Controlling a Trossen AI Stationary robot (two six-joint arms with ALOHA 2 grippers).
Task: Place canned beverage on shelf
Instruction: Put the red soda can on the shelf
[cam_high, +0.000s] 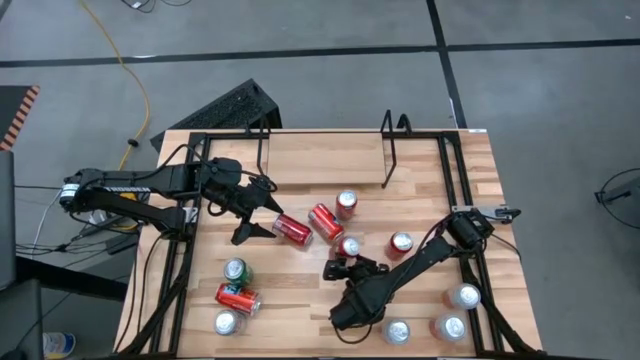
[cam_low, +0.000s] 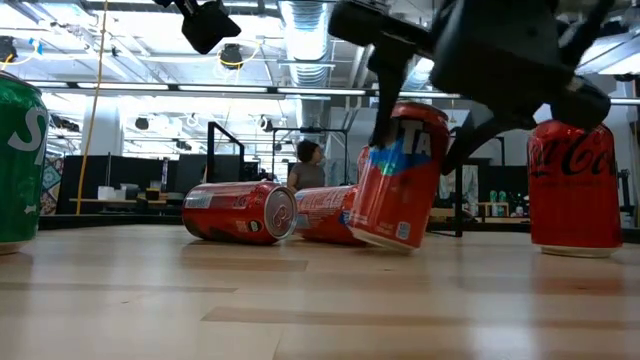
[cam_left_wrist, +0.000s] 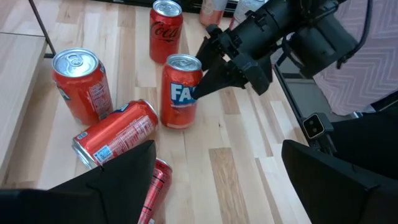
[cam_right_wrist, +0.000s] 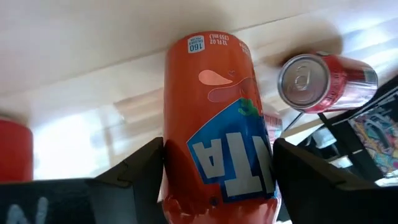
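Orange Fanta can (cam_left_wrist: 180, 91), blue label, silver top, tilted on the wooden table (cam_high: 300, 310).
It was seen between the right gripper's (cam_left_wrist: 208, 74) fingers, jaws parted either side; whether gripped could not be told.

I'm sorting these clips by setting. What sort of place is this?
Probably a robotics lab or workshop in a large industrial hall: a wooden table on grey concrete floor, exposed ceiling ducts and strip lights, and a person among desks behind.

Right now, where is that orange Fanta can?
In the high view the Fanta can stands near the table's middle, between the right gripper's jaws, beside a lying red can.
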